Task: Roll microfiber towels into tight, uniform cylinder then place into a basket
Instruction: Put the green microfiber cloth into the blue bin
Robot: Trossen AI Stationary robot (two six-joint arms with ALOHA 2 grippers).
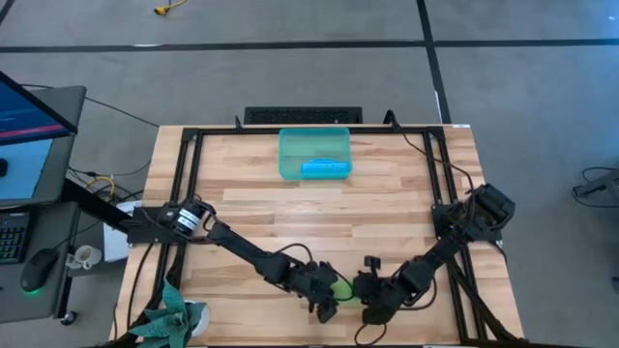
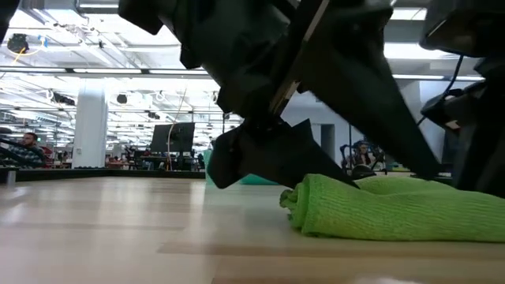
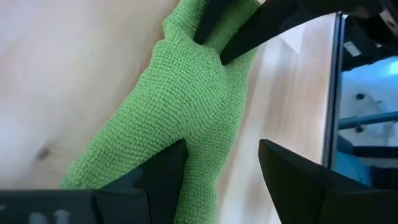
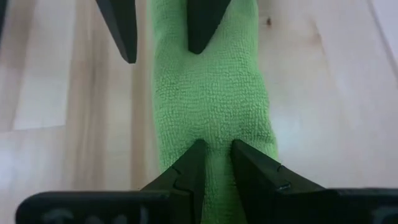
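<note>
The lime green towel lies rolled into a thick strip on the table near its front edge, between my two grippers. My left gripper is open at the roll's left part, one finger over the roll and the other over bare wood beside it. My right gripper is shut on the roll's right part. The blue towel lies rolled inside the basket at the table's far middle. My left gripper has one fingertip on the top of the roll, slanting down from the table's left; its other finger touches nothing. My right gripper pinches a ridge of cloth on the roll's top between its two fingers, slanting down from the right. The roll lies flat on the table.
The table's front edge is just near the towel. A black frame runs along the table's sides. Bare wood lies between the towel and the basket. A small plant stands at the front left corner.
</note>
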